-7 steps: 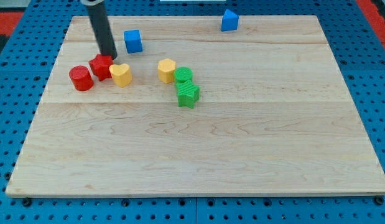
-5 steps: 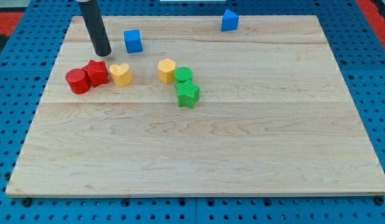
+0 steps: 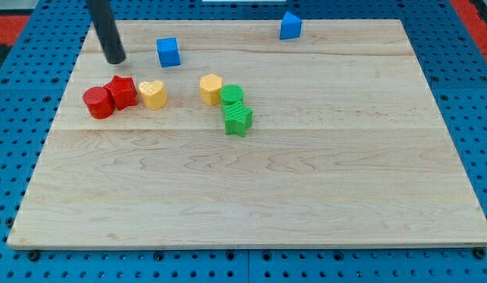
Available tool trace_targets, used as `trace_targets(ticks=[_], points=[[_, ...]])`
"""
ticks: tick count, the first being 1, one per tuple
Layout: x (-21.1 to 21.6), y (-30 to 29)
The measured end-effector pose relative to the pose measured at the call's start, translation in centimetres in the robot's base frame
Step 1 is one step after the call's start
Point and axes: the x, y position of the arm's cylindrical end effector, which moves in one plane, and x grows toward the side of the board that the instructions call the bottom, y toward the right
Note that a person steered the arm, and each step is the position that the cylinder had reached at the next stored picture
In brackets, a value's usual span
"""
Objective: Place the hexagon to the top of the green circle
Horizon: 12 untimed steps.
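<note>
The yellow hexagon (image 3: 212, 89) lies just left of the green circle (image 3: 232, 96), touching it. A green star-like block (image 3: 238, 119) sits right below the circle. My tip (image 3: 115, 60) is near the board's upper left, well left of the hexagon, above the red blocks and apart from them.
A red cylinder (image 3: 96, 102) and a red star-like block (image 3: 122, 91) touch at the left, with a yellow heart (image 3: 153, 93) beside them. A blue cube (image 3: 168, 52) lies right of my tip. Another blue block (image 3: 290, 26) is at the top edge of the wooden board (image 3: 306, 181).
My tip moved up and to the left, away from the red star-like block. That block and the red cylinder shifted slightly left and now touch.
</note>
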Motion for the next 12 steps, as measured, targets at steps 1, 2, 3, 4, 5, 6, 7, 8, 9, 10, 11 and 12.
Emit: trace_targets(ticks=[1, 2, 3, 4, 5, 6, 7, 8, 9, 10, 11, 12], points=[[1.9, -5.3], [3.6, -7.2], [12.7, -7.3], [21.9, -6.7], [21.2, 3.4], [15.0, 7.2], [10.7, 7.7], [8.1, 11.3], [3.5, 16.1], [7.6, 13.8], [8.3, 15.4], [9.2, 17.4]])
